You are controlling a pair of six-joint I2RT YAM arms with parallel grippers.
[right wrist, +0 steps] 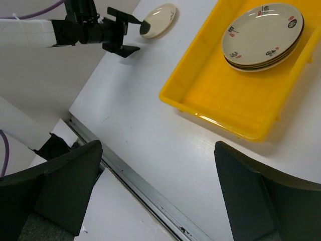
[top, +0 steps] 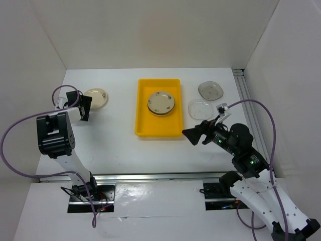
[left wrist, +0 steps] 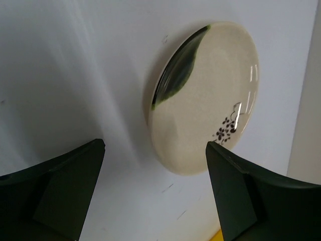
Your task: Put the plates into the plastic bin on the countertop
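The yellow plastic bin (top: 142,108) lies mid-table and holds a stack of cream patterned plates (top: 161,103); both show in the right wrist view, the bin (right wrist: 225,95) and the stack (right wrist: 263,35). A cream plate with a dark blotch (top: 96,97) lies on the white countertop at the left, also seen close up (left wrist: 205,95). My left gripper (top: 86,108) is open and empty just beside this plate, its jaws short of the plate's rim (left wrist: 155,186). My right gripper (top: 193,134) is open and empty, near the bin's front right corner (right wrist: 158,196).
A clear glass plate (top: 200,108) and a smoky grey plate (top: 210,90) lie right of the bin. A metal rail (top: 160,175) runs along the front edge. White walls close in the left, back and right sides.
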